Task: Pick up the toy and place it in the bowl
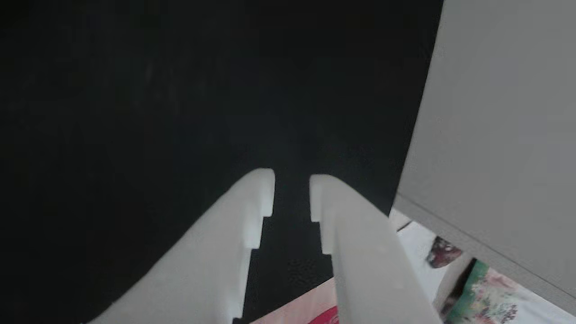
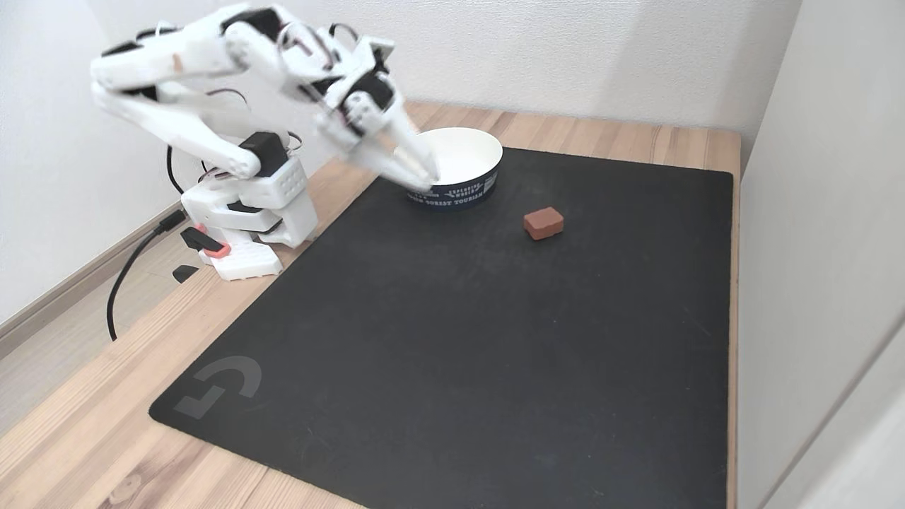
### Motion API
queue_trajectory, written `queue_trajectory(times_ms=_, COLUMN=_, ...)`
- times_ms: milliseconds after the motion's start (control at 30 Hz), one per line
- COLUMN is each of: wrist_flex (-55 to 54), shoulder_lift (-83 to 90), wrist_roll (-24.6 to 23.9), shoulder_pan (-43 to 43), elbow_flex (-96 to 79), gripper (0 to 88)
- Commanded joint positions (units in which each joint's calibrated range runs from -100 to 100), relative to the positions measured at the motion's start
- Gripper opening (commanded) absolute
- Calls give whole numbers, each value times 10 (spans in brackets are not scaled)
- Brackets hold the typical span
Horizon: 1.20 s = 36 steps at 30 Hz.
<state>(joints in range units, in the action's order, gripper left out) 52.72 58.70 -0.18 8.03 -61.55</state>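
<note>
My gripper (image 2: 428,177) hangs at the near rim of the bowl (image 2: 463,152) in the fixed view, fingers angled down and to the right, tips just in front of the bowl's dark printed band. Fingers are slightly parted, nothing between them. In the other view my gripper (image 1: 291,193) shows two white stepped fingers (image 1: 252,211) with a narrow dark gap, black mat (image 1: 135,112) behind the gap and a bit of pink and red at the bottom.

The toy (image 2: 544,223), a small brick-red rounded block, sits on the black mat (image 2: 459,339) to the right of my fingertips and a bit nearer the camera in the fixed view, apart from them, not touched. It lies flat, close to the bowl but clear of it, on the bowl's right-front side.

The bowl is white inside, dark blue outside with white lettering I can't fully read, and it stands at the mat's far edge. Whether it rests fully on the mat I cannot tell.

My arm's base (image 2: 247,226) sits left of my gripper on the wooden table (image 2: 71,424), and a black cable (image 2: 124,276) runs off it to the left. A grey panel (image 1: 504,126) fills the right of the other view, with blurry coloured stuff below it that I can't identify.
</note>
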Motion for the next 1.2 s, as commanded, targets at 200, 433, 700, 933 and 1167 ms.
queue_trajectory(times_ms=200, wrist_flex=2, shoulder_lift=-224, wrist_roll=2, shoulder_pan=82, elbow_flex=209, gripper=23)
queue_trajectory(times_ms=433, wrist_flex=2, shoulder_lift=-373, wrist_roll=-1, shoulder_pan=97, elbow_flex=367, gripper=23)
queue_trajectory(times_ms=700, wrist_flex=2, shoulder_lift=-546, wrist_roll=2, shoulder_pan=97, elbow_flex=507, gripper=22)
queue_trajectory(times_ms=933, wrist_flex=39, shoulder_lift=-693, wrist_roll=3, shoulder_pan=109, elbow_flex=665, gripper=22)
queue_trajectory(times_ms=1167, wrist_flex=100, shoulder_lift=-788, wrist_roll=3, shoulder_pan=143, elbow_flex=815, gripper=22)
